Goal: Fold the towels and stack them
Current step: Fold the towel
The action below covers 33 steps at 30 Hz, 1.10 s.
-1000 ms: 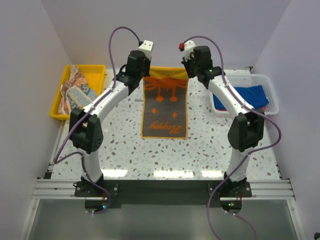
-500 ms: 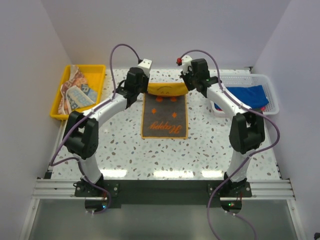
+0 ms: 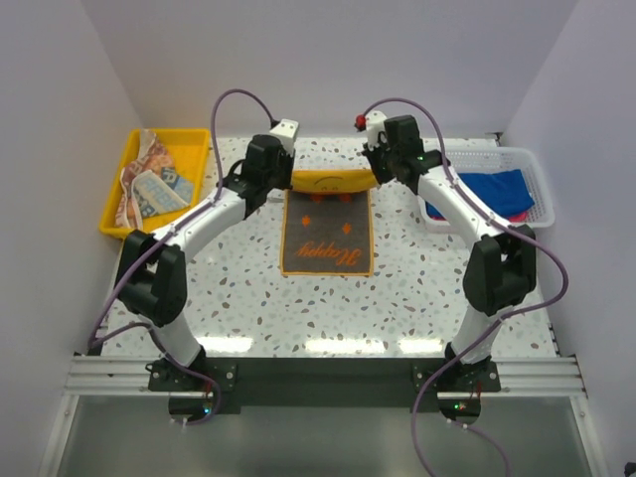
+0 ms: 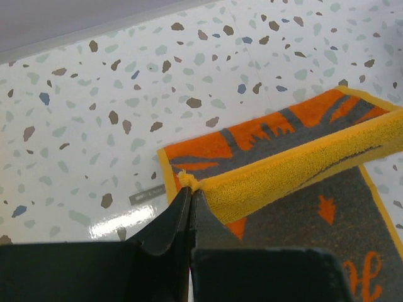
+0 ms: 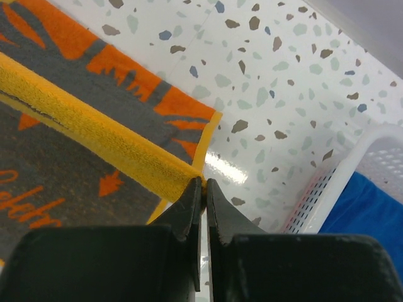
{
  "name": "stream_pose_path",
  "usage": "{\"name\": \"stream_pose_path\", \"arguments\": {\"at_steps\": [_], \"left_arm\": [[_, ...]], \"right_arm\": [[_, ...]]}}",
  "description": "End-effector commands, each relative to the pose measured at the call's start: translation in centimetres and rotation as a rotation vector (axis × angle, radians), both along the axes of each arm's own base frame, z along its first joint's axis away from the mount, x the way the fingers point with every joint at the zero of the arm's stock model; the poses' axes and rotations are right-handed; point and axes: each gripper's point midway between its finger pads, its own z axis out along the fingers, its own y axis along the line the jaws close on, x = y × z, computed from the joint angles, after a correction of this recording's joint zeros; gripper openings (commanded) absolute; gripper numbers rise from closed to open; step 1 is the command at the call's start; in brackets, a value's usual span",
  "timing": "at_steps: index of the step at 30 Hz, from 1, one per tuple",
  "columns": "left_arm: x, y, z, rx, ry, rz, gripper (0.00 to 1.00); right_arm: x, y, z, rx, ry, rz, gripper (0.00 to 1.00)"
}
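Left gripper point(image 4: 191, 192): jaws pressed together on the far-left corner of the orange towel point(image 3: 328, 237). A small tuft of its yellow edging sticks out at the tips.
Right gripper point(image 5: 204, 182): closed the same way, pinching the far-right corner of the same towel.
Towel position: at the middle of the table point(image 3: 248, 288), between the two arms. Its near part lies flat with the printed face up. Its far edge is held well above the surface, pulled fairly straight between the two grips.
What has changed: a second ago both arms held that edge high, so the far half hung like a curtain with its orange face showing. Both wrists have since come down a little. The held edge has turned over, and its plain yellow back now shows as a band across the far end.
Meaning for the task: this looks like the start of the first fold. The far hem has been brought down and flipped, ready to be carried toward the near hem. It is not laid down yet, so the fold is not made.
Risk: the two corners should travel together, or the crease is likely to come out slanted.
Other towels: the blue towel point(image 3: 497, 189) sits in the white basket point(image 3: 535, 171) at the far right. The patterned towel point(image 3: 149, 184) lies bunched in the yellow tray point(image 3: 189, 135) at the far left.
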Motion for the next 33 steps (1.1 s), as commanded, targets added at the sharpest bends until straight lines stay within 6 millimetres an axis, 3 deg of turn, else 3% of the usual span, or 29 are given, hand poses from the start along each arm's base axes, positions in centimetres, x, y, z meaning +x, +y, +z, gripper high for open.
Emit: {"name": "stream_pose_path", "arguments": {"at_steps": [1,8,13,23,26,33], "left_arm": [[-2.2,1.6,0.2,-0.011,0.05,0.034,0.0],[-5.2,1.9,-3.0,-0.026,0.156,0.021,0.0],[-7.4,1.5,-6.0,-0.068,0.25,0.006,0.0],[-9.0,1.8,-10.2,-0.057,0.355,0.018,0.0],[-8.8,2.0,-9.7,-0.036,0.365,0.022,0.0],[-8.1,2.4,-5.9,-0.032,0.297,0.037,0.0]], "right_arm": [[-2.8,-1.4,0.4,0.009,0.078,-0.048,0.0],[-5.9,-1.9,-2.9,0.012,0.218,-0.087,0.0],[-7.8,-0.9,-5.7,0.057,0.335,-0.097,0.0],[-8.7,-0.2,-8.9,0.092,0.407,-0.119,0.0],[-8.6,-0.3,-8.4,0.089,0.399,-0.126,0.0],[-8.9,-0.4,-5.0,0.113,0.342,-0.121,0.0]]}}
